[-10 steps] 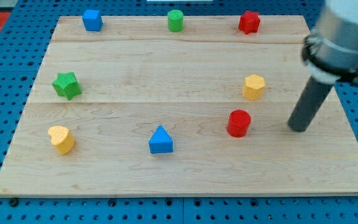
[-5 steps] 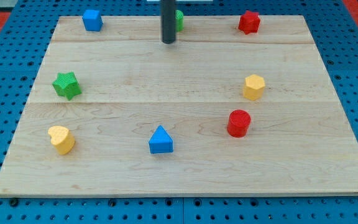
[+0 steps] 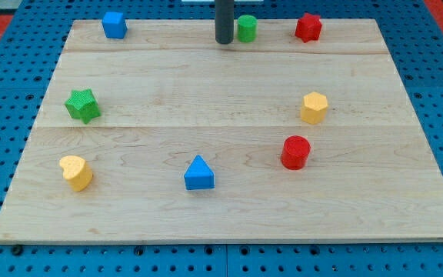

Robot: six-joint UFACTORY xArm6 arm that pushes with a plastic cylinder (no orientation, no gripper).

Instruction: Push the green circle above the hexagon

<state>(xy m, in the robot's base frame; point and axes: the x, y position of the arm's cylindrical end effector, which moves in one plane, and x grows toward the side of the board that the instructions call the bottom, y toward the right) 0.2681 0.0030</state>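
Observation:
The green circle (image 3: 246, 28) stands near the top edge of the wooden board (image 3: 229, 208), a little right of the middle. My tip (image 3: 224, 41) is just to its left, touching or nearly touching it. The yellow hexagon (image 3: 314, 107) sits on the right side of the board, below and to the right of the green circle.
A red star (image 3: 308, 27) is at the top right, right of the green circle. A blue cube (image 3: 114, 24) is at the top left. A green star (image 3: 82, 105), a yellow heart (image 3: 76, 171), a blue triangle (image 3: 198, 173) and a red circle (image 3: 295, 151) lie lower down.
My tip moved from the board's right side to the top edge, left of the green circle. It then slid right and the green circle shifted right with it.

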